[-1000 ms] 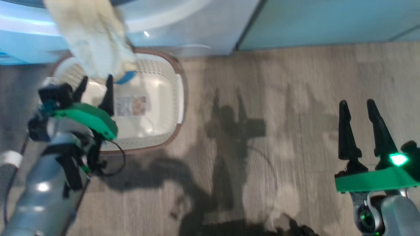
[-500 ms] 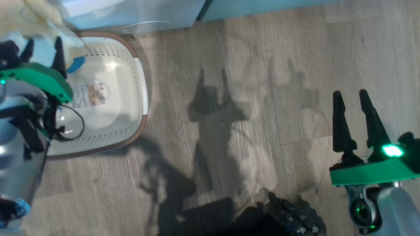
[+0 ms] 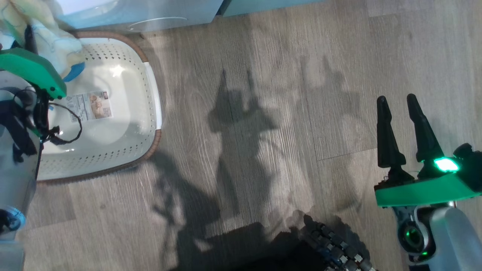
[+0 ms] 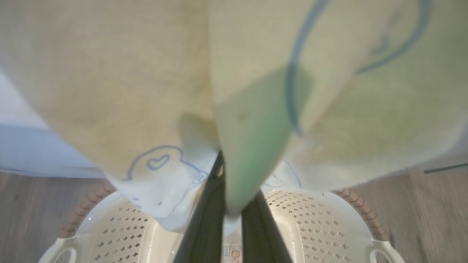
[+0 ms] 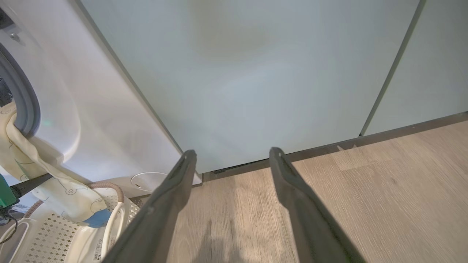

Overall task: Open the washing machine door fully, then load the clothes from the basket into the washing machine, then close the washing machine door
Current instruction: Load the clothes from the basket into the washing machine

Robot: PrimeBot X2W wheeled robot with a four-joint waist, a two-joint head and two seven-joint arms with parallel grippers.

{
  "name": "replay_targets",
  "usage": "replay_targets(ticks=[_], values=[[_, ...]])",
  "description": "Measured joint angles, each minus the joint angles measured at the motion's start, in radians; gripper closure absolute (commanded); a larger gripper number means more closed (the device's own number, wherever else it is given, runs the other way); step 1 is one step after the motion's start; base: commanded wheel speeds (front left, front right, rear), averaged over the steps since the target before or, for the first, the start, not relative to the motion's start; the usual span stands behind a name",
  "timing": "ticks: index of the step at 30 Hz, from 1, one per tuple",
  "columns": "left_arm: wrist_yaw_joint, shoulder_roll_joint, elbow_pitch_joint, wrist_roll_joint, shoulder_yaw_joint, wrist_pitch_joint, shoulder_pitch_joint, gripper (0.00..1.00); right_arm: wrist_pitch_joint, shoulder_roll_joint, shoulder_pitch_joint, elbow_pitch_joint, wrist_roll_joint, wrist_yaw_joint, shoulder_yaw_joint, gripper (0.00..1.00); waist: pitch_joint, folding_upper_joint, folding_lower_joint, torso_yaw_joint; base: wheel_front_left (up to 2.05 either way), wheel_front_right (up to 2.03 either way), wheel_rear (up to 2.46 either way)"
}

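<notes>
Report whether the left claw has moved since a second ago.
Yes. Judged against the basket in the head view, the left claw went up that view, from beside the label sticker toward the far rim.

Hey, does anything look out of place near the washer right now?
Yes: the clothes drape over the washing machine's grey gasket and hang down to the basket, half outside the drum, pinched in the shut left hand.

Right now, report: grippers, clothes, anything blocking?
Left gripper shut on the clothes, draped from the washing machine mouth over basket. Right gripper open, over floor. Nothing seen blocking.
</notes>
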Motion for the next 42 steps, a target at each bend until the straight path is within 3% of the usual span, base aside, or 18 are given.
replay_targets(ticks=[14, 25, 28, 35, 42], values=[[-0.054, -0.028, -0.012, -0.002, -0.030, 0.002, -0.003, 1.00, 0.000, 0.000, -0.003, 0.000, -0.016, 0.000, -0.034, 0.00, -0.019, 0.0000, 0.0000, 0.064, 0.00, 0.00, 0.00], [-0.062, -0.035, -0.285, -0.033, -0.044, 0.048, 0.123, 1.00, 0.000, 0.000, -0.002, 0.006, -0.055, 0.000, -0.058, 0.00, -0.053, 0.0000, 0.0000, 0.149, 0.00, 0.00, 0.00], [-0.048, -0.008, -0.411, -0.040, -0.044, 0.099, 0.162, 1.00, 0.000, 0.000, -0.002, 0.007, -0.055, 0.000, -0.062, 0.00, -0.064, 0.0001, 0.0000, 0.160, 0.00, 0.00, 0.00], [0.042, 0.141, -0.768, -0.058, -0.030, 0.355, 0.237, 1.00, 0.000, 0.000, -0.002, 0.010, -0.055, 0.000, -0.059, 0.00, -0.078, 0.0000, 0.0000, 0.162, 0.00, 0.00, 0.00], [0.097, 0.248, -0.949, -0.093, 0.025, 0.553, 0.228, 1.00, 0.000, 0.000, -0.003, 0.017, -0.034, 0.000, -0.040, 0.00, -0.073, 0.0001, -0.0001, 0.132, 0.00, 0.00, 0.00]])
